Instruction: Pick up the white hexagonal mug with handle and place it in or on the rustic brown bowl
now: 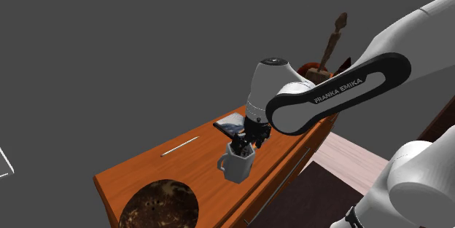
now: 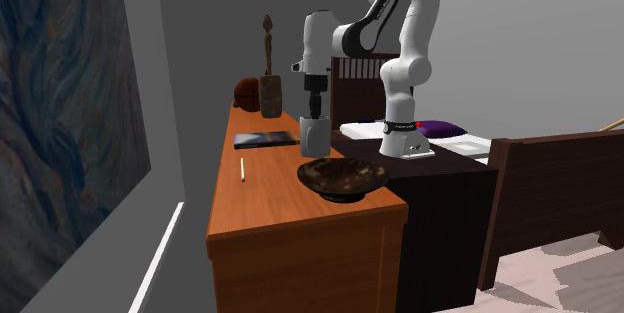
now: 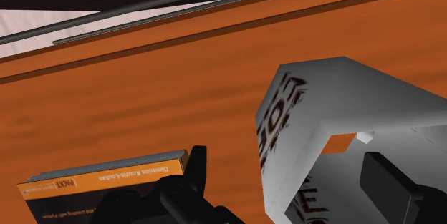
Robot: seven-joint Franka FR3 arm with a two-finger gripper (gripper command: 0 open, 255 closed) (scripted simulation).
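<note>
Shoulder view: arm bent over desk (image 1: 146,172), hand (image 1: 243,146) pointing down into mug (image 1: 237,167); grip cannot tell.

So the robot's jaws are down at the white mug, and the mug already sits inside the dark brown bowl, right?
Not quite. The jaws are at the white mug, but it is not inside the dark brown bowl. It stands apart from the bowl, further along the desk, near the book. The shoulder view shows the gap between them.
</note>
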